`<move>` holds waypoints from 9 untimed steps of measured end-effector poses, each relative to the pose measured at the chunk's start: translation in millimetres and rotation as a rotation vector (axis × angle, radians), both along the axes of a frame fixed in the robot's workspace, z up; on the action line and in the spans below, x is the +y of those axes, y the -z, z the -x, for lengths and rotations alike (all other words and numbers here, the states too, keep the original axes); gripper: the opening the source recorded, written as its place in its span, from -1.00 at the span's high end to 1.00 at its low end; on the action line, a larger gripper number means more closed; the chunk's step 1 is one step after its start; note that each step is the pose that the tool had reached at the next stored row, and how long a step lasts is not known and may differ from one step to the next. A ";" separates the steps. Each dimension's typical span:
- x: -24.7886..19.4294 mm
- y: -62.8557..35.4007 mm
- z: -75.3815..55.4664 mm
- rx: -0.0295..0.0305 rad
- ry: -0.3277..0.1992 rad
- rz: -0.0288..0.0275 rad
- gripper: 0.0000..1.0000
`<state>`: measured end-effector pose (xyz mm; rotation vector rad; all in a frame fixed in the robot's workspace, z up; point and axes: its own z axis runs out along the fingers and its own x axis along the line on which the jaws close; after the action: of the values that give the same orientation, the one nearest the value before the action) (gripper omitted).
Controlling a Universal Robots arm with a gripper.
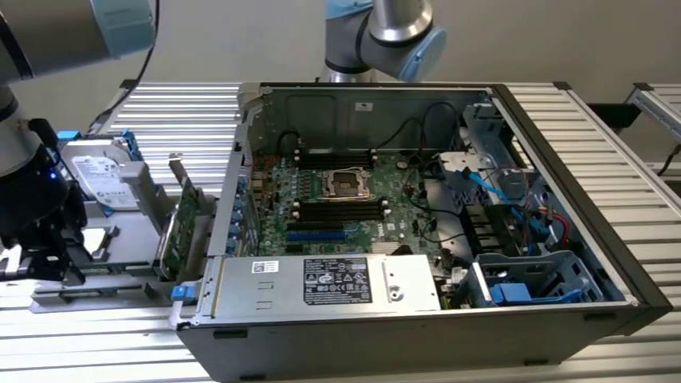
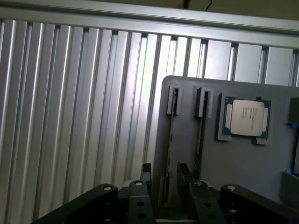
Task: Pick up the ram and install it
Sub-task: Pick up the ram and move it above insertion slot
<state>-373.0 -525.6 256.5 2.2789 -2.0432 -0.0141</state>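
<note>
end effector (image 2: 164, 171) | spread, not clamped | straddling ram (image 2: 170, 140) standing edgewise in grey tray (image 2: 243, 163)

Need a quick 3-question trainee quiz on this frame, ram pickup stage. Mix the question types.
1. True or false: the processor lies in the grey tray.
2. Fill in: the open gripper straddles the ram stick that is ___ from the processor (nearer/farther).
3. How many ram sticks stand on edge in the tray? A) one B) two C) four
Key: 1 true. 2 farther. 3 B, counting the second ram stick.
</note>
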 end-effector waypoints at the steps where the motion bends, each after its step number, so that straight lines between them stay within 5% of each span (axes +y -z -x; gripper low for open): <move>1: 0.0 1.8 0.0 -0.0001 -0.001 0.0000 0.28; 9: 0.0 16.4 0.0 -0.0002 -0.006 0.0000 0.28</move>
<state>-373.0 -525.6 240.1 2.2848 -2.0369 -0.0136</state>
